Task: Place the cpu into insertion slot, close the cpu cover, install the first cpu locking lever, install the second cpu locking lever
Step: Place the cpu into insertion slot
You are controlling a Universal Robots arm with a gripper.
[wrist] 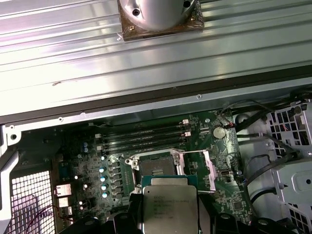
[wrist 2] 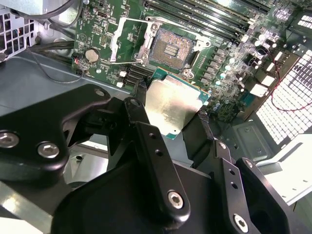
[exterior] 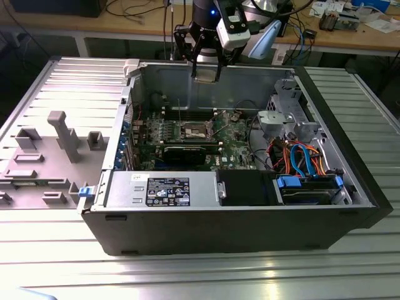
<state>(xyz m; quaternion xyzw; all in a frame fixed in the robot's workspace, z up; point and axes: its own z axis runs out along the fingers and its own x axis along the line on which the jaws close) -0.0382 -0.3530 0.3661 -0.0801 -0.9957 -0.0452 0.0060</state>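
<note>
My gripper (exterior: 206,70) hangs above the back wall of the open computer case, shut on the cpu (exterior: 207,72). In both wrist views the cpu (wrist 2: 173,105) (wrist: 169,204) is a flat silver square clamped at two opposite edges by the black fingers (wrist 2: 138,100). The insertion slot (wrist 2: 170,48) (wrist: 155,168) (exterior: 194,130) lies bare on the green motherboard below, with its dark contact field exposed. The cpu cover (wrist 2: 126,41) (wrist: 196,169) is swung open and lies beside the slot. The cpu is well above the slot and apart from it.
The case walls (exterior: 206,94) ring the board. Memory slots (wrist: 141,136) run along one side of the insertion slot, and a black card (exterior: 187,152) along the other. A power supply (exterior: 162,190) and a drive bay with blue and orange cables (exterior: 303,164) fill the front. A grey fixture (exterior: 62,134) stands at the exterior view's left.
</note>
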